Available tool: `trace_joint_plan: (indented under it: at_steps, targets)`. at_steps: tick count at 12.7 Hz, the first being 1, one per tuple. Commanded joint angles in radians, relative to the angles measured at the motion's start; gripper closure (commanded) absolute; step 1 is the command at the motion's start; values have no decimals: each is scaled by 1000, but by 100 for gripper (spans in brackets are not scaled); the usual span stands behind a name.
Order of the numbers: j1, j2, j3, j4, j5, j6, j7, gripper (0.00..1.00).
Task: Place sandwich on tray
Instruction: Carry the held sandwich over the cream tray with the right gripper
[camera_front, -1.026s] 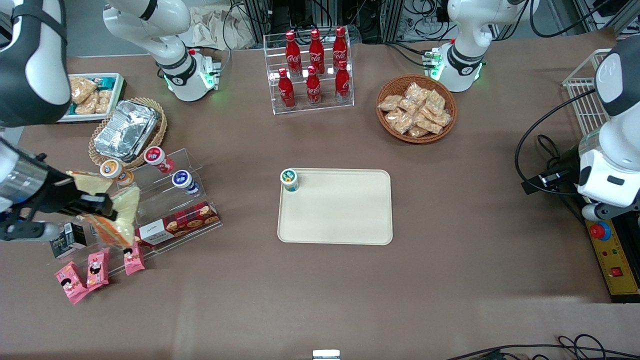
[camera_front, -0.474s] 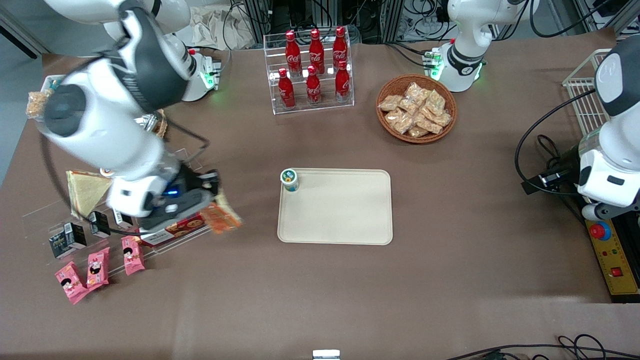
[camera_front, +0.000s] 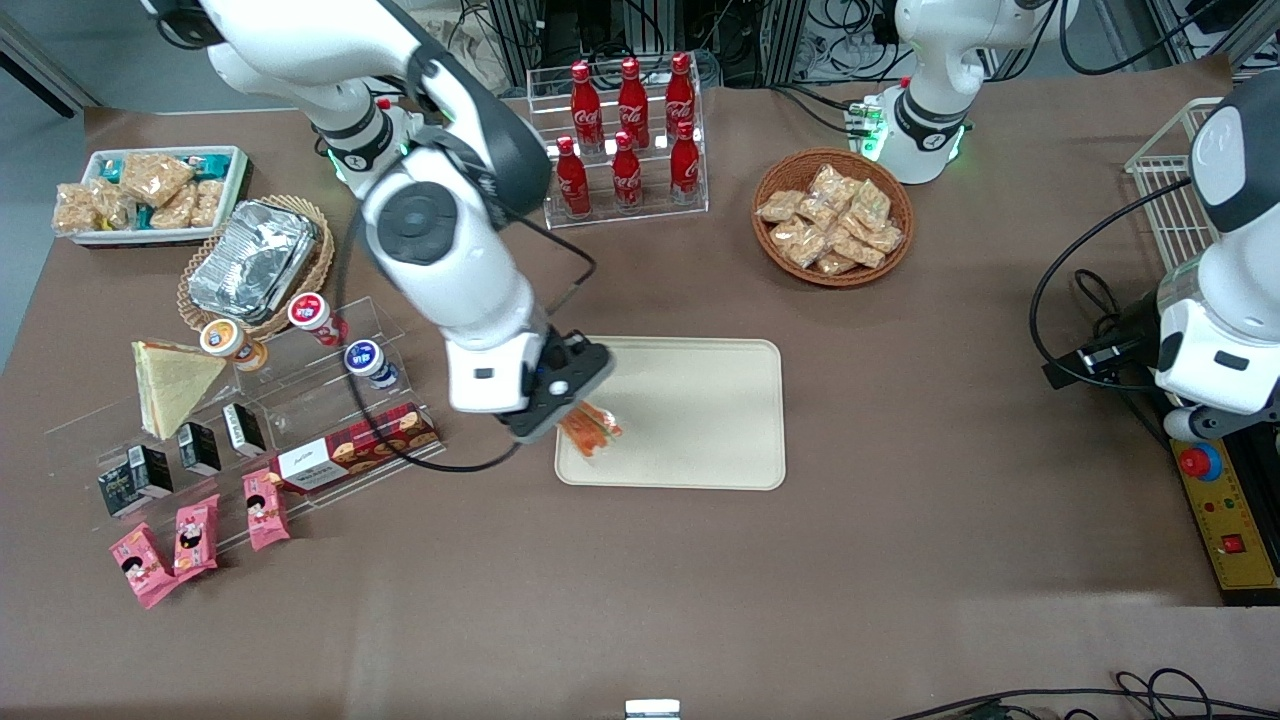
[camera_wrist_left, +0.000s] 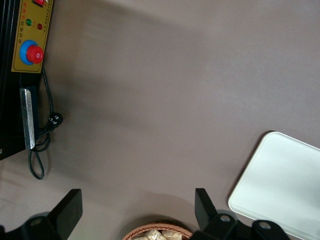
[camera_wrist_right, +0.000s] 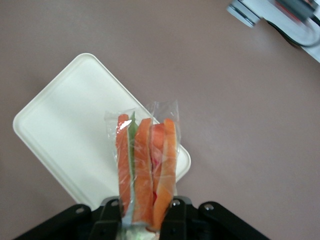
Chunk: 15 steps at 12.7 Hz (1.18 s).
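My gripper (camera_front: 570, 400) is shut on the clear-wrapped sandwich (camera_front: 590, 430) and holds it above the tray's (camera_front: 700, 420) corner nearest the working arm and the front camera. The wrist view shows the sandwich's (camera_wrist_right: 145, 165) orange, red and green filling stripes standing between my two fingers (camera_wrist_right: 111, 212), with the cream tray (camera_wrist_right: 65, 130) below. The tray's edge also shows in the left wrist view (camera_wrist_left: 280, 185). A second wedge with a plain yellowish bread face (camera_front: 170, 385) lies on the acrylic stand toward the working arm's end.
An acrylic stand (camera_front: 330, 420) with yoghurt cups, a biscuit box and small black cartons stands beside the tray. A cola bottle rack (camera_front: 625, 140) and a wicker basket of snacks (camera_front: 832, 217) stand farther from the camera. Pink packets (camera_front: 190, 535) lie nearer.
My gripper has carried the sandwich from the acrylic stand across to above the tray's corner. The small cup on the back left corner of the tray is now hidden by the arm.
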Motion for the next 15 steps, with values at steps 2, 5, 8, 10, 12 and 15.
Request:
trace_joint_plan:
  at_steps: [2, 5, 8, 10, 12, 15]
  targets:
    - [72, 82, -3, 29, -147, 58, -76, 76]
    - [75, 166, -3, 29, -155, 126, -174, 76]
    - [89, 220, -3, 28, -155, 203, -205, 76]
    - [95, 263, -3, 28, -155, 258, -207, 76]
    - [121, 299, -5, 28, -164, 288, -204, 76]
    - [126, 329, -3, 25, -215, 289, -207, 75]
